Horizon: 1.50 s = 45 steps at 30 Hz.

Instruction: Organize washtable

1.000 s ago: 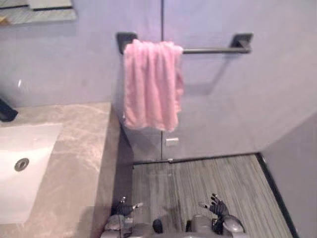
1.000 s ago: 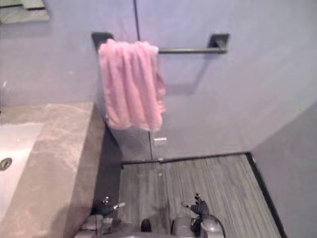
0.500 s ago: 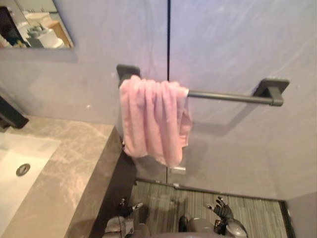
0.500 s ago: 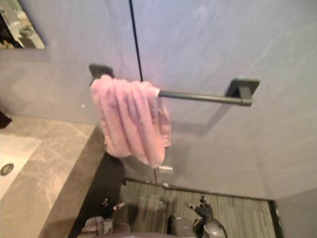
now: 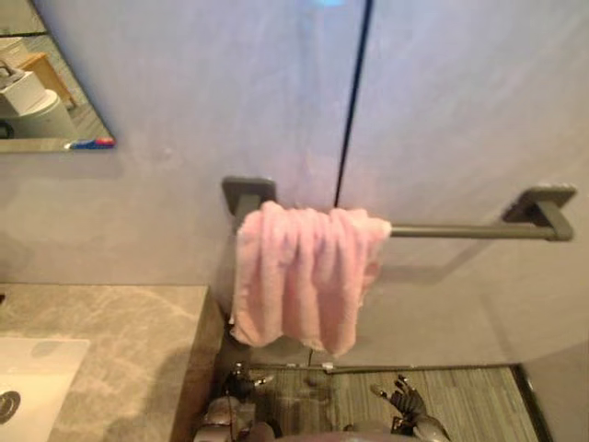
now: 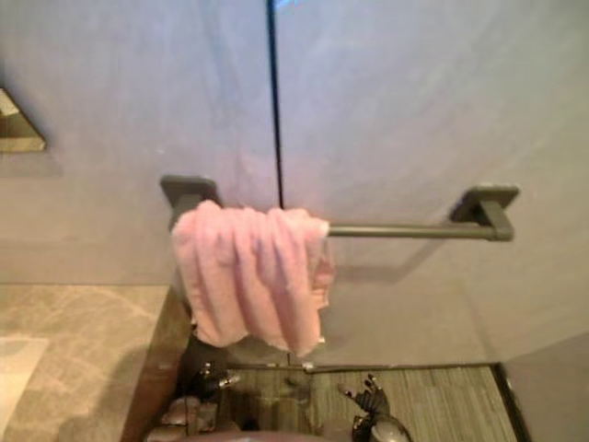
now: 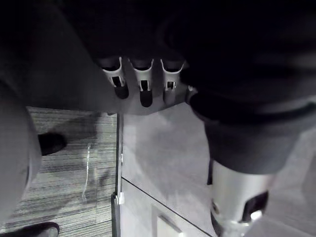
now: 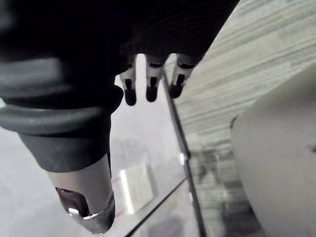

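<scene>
A pink towel (image 5: 299, 281) hangs bunched over the left end of a dark wall bar (image 5: 469, 230), just past the end of the grey marble washtable (image 5: 101, 350). A white sink (image 5: 28, 387) is set into the washtable's left part. My left hand (image 5: 241, 385) hangs low beside the washtable's end, well below the towel, with its fingers (image 7: 140, 84) relaxed and holding nothing. My right hand (image 5: 402, 401) hangs low over the striped floor, its fingers (image 8: 150, 81) also loose and empty.
A mirror (image 5: 46, 101) is on the wall above the washtable at the upper left. A dark vertical seam (image 5: 354, 101) runs down the grey wall behind the bar. Striped grey floor (image 5: 460, 401) lies below the towel, with a wall at the right.
The camera has tilted upward, so the towel, bar and washtable sit lower in the picture and less floor shows. Both hands still hang low and empty.
</scene>
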Tool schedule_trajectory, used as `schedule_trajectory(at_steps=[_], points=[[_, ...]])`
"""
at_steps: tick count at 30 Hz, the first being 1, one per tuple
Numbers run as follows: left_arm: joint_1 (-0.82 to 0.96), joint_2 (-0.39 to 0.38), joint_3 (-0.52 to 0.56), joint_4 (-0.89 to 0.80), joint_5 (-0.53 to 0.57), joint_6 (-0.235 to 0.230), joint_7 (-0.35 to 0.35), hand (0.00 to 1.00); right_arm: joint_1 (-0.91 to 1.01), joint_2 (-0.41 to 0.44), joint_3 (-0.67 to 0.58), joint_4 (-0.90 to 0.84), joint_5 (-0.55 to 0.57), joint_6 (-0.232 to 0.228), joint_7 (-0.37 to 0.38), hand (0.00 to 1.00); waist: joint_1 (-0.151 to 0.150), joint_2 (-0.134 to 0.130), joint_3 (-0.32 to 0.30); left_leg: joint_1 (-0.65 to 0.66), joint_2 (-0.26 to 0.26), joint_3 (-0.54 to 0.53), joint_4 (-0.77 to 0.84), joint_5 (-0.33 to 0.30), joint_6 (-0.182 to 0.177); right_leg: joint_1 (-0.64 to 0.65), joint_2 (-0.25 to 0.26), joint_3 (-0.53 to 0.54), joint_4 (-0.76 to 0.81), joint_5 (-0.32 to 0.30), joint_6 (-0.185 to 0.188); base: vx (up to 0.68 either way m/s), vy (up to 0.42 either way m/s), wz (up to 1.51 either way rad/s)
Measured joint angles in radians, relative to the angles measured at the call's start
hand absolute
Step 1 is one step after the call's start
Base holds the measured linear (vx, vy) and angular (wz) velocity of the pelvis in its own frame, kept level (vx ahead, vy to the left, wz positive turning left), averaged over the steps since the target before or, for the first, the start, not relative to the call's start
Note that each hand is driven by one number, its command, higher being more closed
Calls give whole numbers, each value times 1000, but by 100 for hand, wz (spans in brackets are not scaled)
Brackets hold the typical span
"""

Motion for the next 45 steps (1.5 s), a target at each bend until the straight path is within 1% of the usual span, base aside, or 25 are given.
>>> schedule_trajectory(at_steps=[4,5,8,10,12,14,15,22,23,24,27,31,33,35,37,38,39,42,45], points=[[-1,6,-44,0,-20,-8,5,0,-4,-1,0,11,0,-6,-9,0,0,1,0,6,-3,-22,-5,2,3,17,0,-8,-16,0,0,38,0,10],[0,6,-52,-1,-27,-12,9,0,-5,-2,0,12,0,-8,-13,0,-1,3,1,5,-3,-33,-7,5,8,17,2,-11,-19,0,0,-19,-47,6],[2,7,-96,-17,-51,-16,23,0,-5,-5,3,11,1,-10,-15,0,-2,10,-2,4,3,-48,-10,9,5,22,12,-28,-19,0,0,-47,-47,12],[32,10,-133,-89,-56,-17,24,0,-5,-15,26,8,1,-12,-17,0,-2,14,-5,8,4,-61,-29,26,1,23,15,-37,-19,2,-3,-73,-63,20],[65,3,-185,-197,-60,-18,23,0,-4,-21,41,-2,0,-13,-17,0,-2,23,-7,7,7,-90,-71,55,-1,13,21,-56,-17,6,-8,-121,-63,33],[101,0,-203,-284,-61,-19,21,0,-4,-22,48,-2,0,-12,-17,0,2,24,-7,10,10,-100,-91,71,0,11,26,-64,-16,10,-12,-127,-43,18],[130,0,-205,-337,-62,-19,18,0,-3,-22,59,-6,0,-13,-19,0,1,25,-6,16,16,-100,-101,78,-3,10,28,-64,-16,12,-14,-118,-39,4],[183,0,-202,-496,-79,-19,10,0,21,-26,85,-54,-1,-12,-37,0,7,29,-5,16,33,-99,-113,88,-11,2,43,-56,-15,24,-17,-95,-31,-4],[192,-2,-202,-530,-80,-19,7,0,26,-26,85,-62,-1,-12,-37,0,13,29,-4,15,35,-98,-113,89,-13,-1,43,-56,-13,24,-17,-40,-20,-2],[198,-5,-200,-558,-80,-19,1,0,36,-26,85,-75,-1,-12,-39,0,24,30,-4,17,37,-97,-113,90,-14,-1,43,-55,-9,24,-18,-32,-20,-2],[220,-15,-188,-623,-79,-19,1,0,42,-26,85,-81,-2,-12,-39,0,28,31,-4,22,40,-97,-110,90,-14,1,43,-56,1,22,-21,0,0,0],[286,-21,-177,-806,-78,-20,1,0,67,-26,85,-124,-3,-10,-39,0,30,37,-5,26,42,-98,-92,90,-15,19,42,-65,13,15,-24,5,-18,5],[308,-25,-155,-882,-78,-19,0,0,77,-22,84,-143,-3,-10,-39,0,32,36,-4,26,42,-99,-81,88,-17,26,40,-74,20,11,-25,-9,-19,10],[327,-35,-140,-960,-76,-20,1,0,90,-20,84,-163,-3,-10,-37,0,34,35,-4,23,42,-100,-61,82,-22,41,37,-83,26,4,-27,-80,-22,13],[350,-42,-124,-1037,-74,-22,0,0,98,-19,84,-170,-3,-11,-36,0,41,34,-4,26,44,-99,-46,57,-24,41,36,-84,54,-16,-28,-98,-16,4],[367,-53,-113,-1078,-74,-23,-1,0,112,-20,84,-186,-2,-11,-35,0,54,32,-4,25,46,-95,-32,44,-22,41,35,-84,63,-22,-28,-56,-4,-1],[387,-58,-105,-1119,-73,-24,0,0,125,-21,84,-202,-2,-11,-35,0,57,33,-6,22,47,-91,-22,36,-24,41,34,-85,71,-26,-24,-56,-2,1],[424,-68,-99,-1214,-71,-40,2,0,125,-21,82,-205,-3,-12,-34,0,58,35,-7,3,51,-94,9,27,-19,34,32,-99,78,-30,-18,-65,2,13],[436,-84,-73,-1302,-71,-48,2,0,125,-18,82,-208,-3,-13,-34,0,70,39,-13,-17,54,-96,31,25,-17,28,33,-105,86,-30,-18,-27,2,5]])
